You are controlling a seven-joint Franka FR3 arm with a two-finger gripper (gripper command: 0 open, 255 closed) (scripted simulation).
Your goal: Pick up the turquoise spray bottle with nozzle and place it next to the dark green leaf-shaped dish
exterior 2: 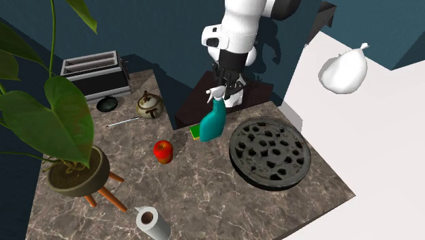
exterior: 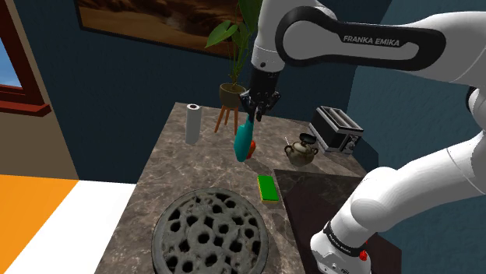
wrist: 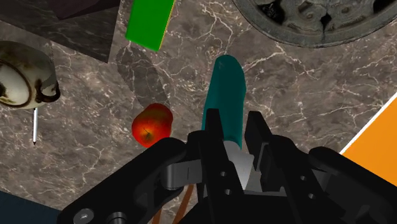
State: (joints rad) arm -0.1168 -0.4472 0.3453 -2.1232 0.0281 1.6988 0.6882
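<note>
Nearest me, the gripper [wrist: 234,137] has its 2 fingers [wrist: 213,130] clamped on the neck of the turquoise spray bottle [wrist: 226,89], which hangs tilted above the stone counter [wrist: 305,114], near the apple [wrist: 153,124]. I judge it light, stiff, slick plastic; the neck below the nozzle suits best. The dark leaf-shaped dish [exterior 2: 107,104] lies well apart, beside the toaster [exterior 2: 95,71].

Held up off the bench [exterior 2: 204,184] by the white nozzle in the end effector [exterior 2: 221,93] — turquoise spray bottle [exterior 2: 214,123], hanging tilted. Flat by the toaster [exterior 2: 95,71] — small dark green dish [exterior 2: 107,104], well apart.
</note>
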